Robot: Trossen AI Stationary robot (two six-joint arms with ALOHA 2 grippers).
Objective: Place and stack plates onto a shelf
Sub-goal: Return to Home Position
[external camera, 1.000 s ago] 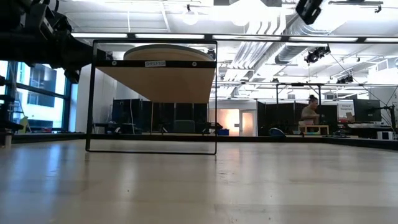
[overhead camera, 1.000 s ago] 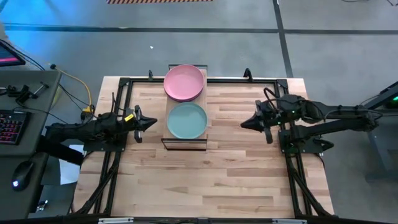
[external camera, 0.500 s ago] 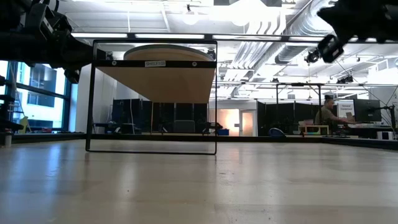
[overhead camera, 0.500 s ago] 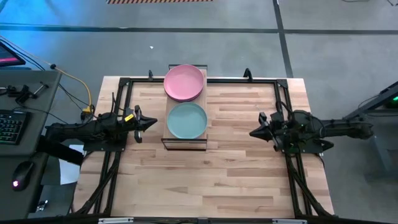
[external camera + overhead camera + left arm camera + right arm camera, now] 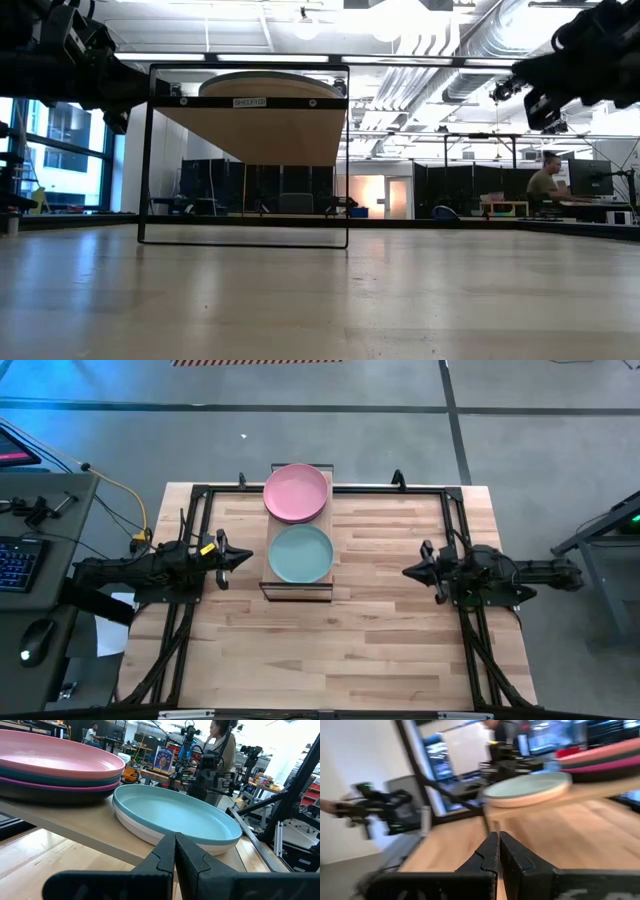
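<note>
The shelf (image 5: 267, 575) stands at the table's far middle and bears two piles of plates. The far pile has the pink plate (image 5: 296, 492) on top; the left wrist view shows a dark green plate (image 5: 75, 777), a magenta plate (image 5: 100, 785) and a dark grey-black plate (image 5: 60, 795) under it. The near pile is the light teal plate (image 5: 300, 553) lying on the cream plate (image 5: 145, 832). My left gripper (image 5: 248, 557) hovers shut just left of the shelf. My right gripper (image 5: 405, 572) is shut over the table's right part, well clear of the shelf.
Dark arm-mount frames (image 5: 190, 610) run along the table's left and right sides. Bare wooden tabletop (image 5: 330, 650) lies between the arms and near the shelf. A desk with keyboard (image 5: 15, 565) stands left of the table. A person (image 5: 545, 180) sits in the room behind.
My right arm has drawn back toward the table's right edge and a little toward the near edge, folding in; its gripper stays shut. In the low view it has come down into the upper right. The plates and the shelf have not moved.
</note>
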